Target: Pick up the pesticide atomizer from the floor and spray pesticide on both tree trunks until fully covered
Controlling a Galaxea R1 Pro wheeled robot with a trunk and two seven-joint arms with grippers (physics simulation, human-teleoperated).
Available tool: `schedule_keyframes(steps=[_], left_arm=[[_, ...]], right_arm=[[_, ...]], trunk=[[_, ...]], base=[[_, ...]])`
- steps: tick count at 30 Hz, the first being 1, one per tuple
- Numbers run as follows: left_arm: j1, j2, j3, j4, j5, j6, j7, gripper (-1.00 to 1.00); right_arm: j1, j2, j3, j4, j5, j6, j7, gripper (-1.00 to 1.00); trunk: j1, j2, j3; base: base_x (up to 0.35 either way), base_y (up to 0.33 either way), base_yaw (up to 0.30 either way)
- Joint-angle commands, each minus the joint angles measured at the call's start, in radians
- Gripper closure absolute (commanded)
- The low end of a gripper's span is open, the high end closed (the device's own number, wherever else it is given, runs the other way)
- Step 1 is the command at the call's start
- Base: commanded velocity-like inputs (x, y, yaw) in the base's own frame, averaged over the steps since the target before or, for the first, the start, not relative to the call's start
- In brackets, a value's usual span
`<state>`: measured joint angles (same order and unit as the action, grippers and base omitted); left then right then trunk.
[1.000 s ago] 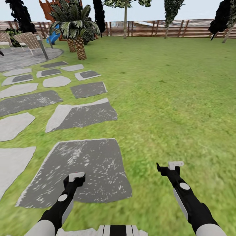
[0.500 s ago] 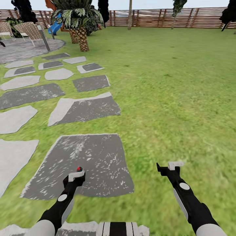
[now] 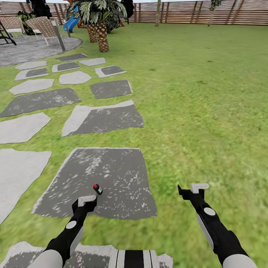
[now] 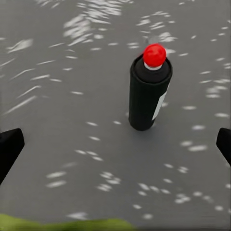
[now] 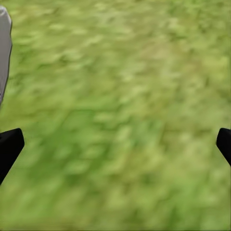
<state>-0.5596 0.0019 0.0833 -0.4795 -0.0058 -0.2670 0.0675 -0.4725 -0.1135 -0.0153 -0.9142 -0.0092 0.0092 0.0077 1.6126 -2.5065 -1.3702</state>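
Observation:
The pesticide atomizer, a small black can with a red top, stands upright on a grey stone slab in the grass. My left gripper hovers just short of it, open and empty. In the left wrist view the atomizer stands ahead of the left gripper, beyond the widely spread fingertips. My right gripper hangs open over bare grass, as the right wrist view confirms. Two pale tree trunks rise far off by the wooden fence.
Several grey stepping stones run up the left side toward a round paved patch with wicker chairs. A palm-like plant stands beside them. Open lawn spreads to the right up to the fence.
The whole view has shifted forward and down, so the camera moved. The atomizer's red top has come out from behind the left gripper and now shows ahead of it. Both arms keep their pose.

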Motion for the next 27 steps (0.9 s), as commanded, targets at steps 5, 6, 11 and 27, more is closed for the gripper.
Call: schedule_keyframes(steps=[5, 6, 11, 27], left_arm=[[0.0, 0.0, 0.0, 0.002, -0.002, 0.0, 0.0, -1.0], [0.0, 0.0, 0.0, 0.002, -0.002, 0.0, 0.0, -1.0], [0.0, 0.0, 0.0, 0.002, -0.002, 0.0, 0.0, -1.0], [0.0, -0.002, -0.002, 0.004, -0.003, -0.001, -0.001, -1.0]], right_arm=[[0.0, 0.0, 0.0, 0.0, 0.0, 0.0, 0.0, -1.0], [0.0, 0.0, 0.0, 0.0, 0.0, 0.0, 0.0, -1.0], [0.001, 0.0, 0.001, 0.001, 0.002, 0.0, 0.0, -1.0], [0.002, 0.0, 0.0, 0.002, 0.006, -0.002, -0.002, -1.0]], trunk=[[0.0, 0.0, -0.001], [0.0, 0.0, -0.001], [0.0, 0.0, -0.001], [0.0, 0.0, -0.001]], base=[[0.141, 0.0, 0.022], [0.285, 0.0, 0.005], [0.274, 0.0, 0.002], [0.06, -0.052, 0.0]])
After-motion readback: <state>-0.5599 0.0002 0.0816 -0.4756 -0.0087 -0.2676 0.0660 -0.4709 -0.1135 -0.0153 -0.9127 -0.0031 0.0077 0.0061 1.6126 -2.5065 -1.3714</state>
